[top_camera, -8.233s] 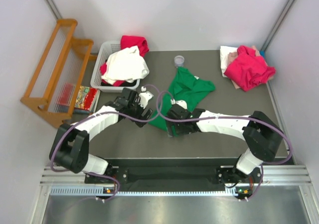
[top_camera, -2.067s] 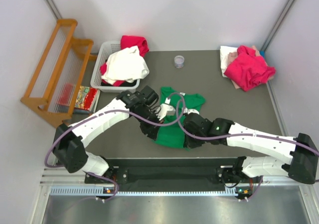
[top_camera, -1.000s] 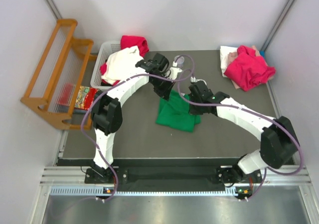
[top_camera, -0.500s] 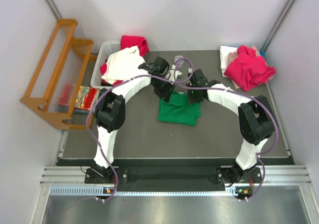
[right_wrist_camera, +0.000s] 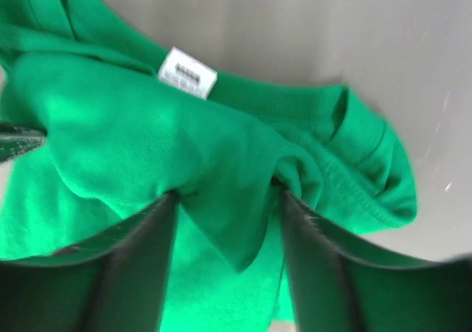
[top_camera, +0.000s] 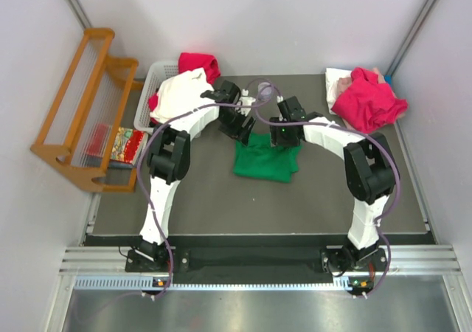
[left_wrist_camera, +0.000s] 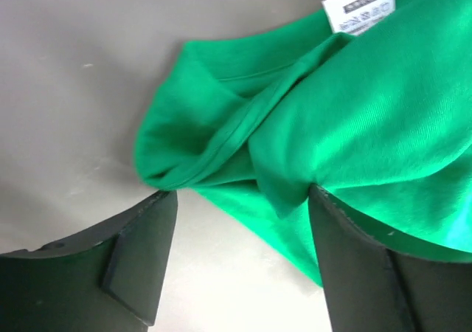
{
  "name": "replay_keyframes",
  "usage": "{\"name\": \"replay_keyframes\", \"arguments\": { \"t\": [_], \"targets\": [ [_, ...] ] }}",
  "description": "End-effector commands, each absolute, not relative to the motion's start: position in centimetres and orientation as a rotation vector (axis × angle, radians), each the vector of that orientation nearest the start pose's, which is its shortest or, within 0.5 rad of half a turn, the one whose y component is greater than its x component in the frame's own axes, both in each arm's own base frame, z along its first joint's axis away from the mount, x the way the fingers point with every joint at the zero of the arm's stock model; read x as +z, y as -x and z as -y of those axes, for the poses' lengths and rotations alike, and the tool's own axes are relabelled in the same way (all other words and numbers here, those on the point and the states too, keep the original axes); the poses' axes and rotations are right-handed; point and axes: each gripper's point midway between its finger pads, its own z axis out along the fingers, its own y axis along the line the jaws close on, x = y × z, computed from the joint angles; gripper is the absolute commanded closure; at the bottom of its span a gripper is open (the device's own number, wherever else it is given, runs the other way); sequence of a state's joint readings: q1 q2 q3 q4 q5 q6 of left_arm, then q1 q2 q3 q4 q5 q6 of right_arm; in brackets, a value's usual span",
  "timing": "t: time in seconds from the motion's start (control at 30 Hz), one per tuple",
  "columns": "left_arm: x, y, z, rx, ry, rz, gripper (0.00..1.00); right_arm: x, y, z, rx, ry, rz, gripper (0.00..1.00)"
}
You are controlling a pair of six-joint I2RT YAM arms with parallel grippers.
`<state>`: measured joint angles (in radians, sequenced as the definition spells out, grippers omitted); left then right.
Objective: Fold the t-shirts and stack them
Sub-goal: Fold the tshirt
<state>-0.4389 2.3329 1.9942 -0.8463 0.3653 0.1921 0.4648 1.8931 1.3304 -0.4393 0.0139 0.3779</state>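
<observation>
A bright green t-shirt (top_camera: 265, 162) lies folded into a compact rectangle at the table's middle. My left gripper (top_camera: 240, 130) is at its far left corner and my right gripper (top_camera: 285, 137) is at its far right corner. In the left wrist view the left gripper (left_wrist_camera: 236, 195) is open over a bunched green edge (left_wrist_camera: 243, 125) with a white label (left_wrist_camera: 358, 4). In the right wrist view the right gripper (right_wrist_camera: 227, 195) is open astride a raised green fold (right_wrist_camera: 221, 162). A magenta-red t-shirt (top_camera: 367, 99) lies crumpled on white cloth (top_camera: 335, 80) at the far right.
A white plastic basket (top_camera: 151, 88) at the far left holds a white shirt (top_camera: 184, 96) and a red one (top_camera: 199, 63). A wooden rack (top_camera: 81, 103) and a colourful packet (top_camera: 124, 144) sit off the table's left edge. A small cup (top_camera: 265, 91) stands behind the grippers.
Both arms carried the green shirt's near part away from the bases and folded it over. The shirt went from spread out to a compact rectangle. Both grippers now stand open at its far edge.
</observation>
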Motion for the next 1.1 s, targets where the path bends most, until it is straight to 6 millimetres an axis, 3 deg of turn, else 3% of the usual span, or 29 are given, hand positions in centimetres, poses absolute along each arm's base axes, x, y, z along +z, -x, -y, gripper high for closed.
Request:
{"name": "replay_keyframes", "arguments": {
  "t": [0.0,0.13,0.33,0.4,0.47,0.57,0.6,0.63,0.73,0.9,0.97,1.07],
  "targets": [
    [6.7,-45.4,26.7,-0.570,-0.904,-2.501,0.20,8.4,-42.9,-20.6,0.281,0.088,-2.497,0.33],
    [9.6,-45.2,27.1,-0.602,-0.895,-2.448,0.13,10.3,-44.1,-19.4,0.204,0.070,-2.456,0.22],
    [16.4,-43.7,26.9,-0.627,-0.861,-2.320,0.04,12.6,-44.7,-17.2,0.061,0.044,-2.414,0.19],
    [17.6,-43.1,26.5,-0.621,-0.850,-2.303,0.03,12.9,-44.6,-16.3,0.010,0.026,-2.410,0.20],
    [20.4,-42.2,26.1,-0.615,-0.837,-2.254,0.02,13.4,-44.1,-15.8,-0.002,-0.002,-2.410,0.21],
    [24.8,-40.9,24.9,-0.597,-0.809,-2.187,0.02,15.2,-42.2,-17.3,0.154,0.005,-2.397,0.24],
    [26.0,-40.6,24.5,-0.601,-0.795,-2.161,0.01,15.2,-41.4,-18.6,0.238,0.031,-2.390,0.25],
    [28.0,-40.1,23.8,-0.600,-0.757,-2.117,0.01,16.5,-40.5,-19.9,0.294,0.059,-2.361,0.26],
    [30.8,-39.1,21.6,-0.582,-0.675,-2.056,0.01,16.8,-38.7,-22.4,0.368,0.133,-2.385,0.25],
    [31.2,-37.2,19.0,-0.483,-0.637,-2.050,0.01,16.4,-36.9,-26.2,0.498,0.240,-2.402,0.25],
    [30.7,-36.3,18.3,-0.459,-0.640,-2.062,0.01,15.7,-36.5,-27.9,0.574,0.274,-2.412,0.25],
    [30.8,-35.4,17.6,-0.442,-0.642,-2.059,0.01,13.6,-37.0,-28.8,0.581,0.284,-2.456,0.26]
  ]
}}
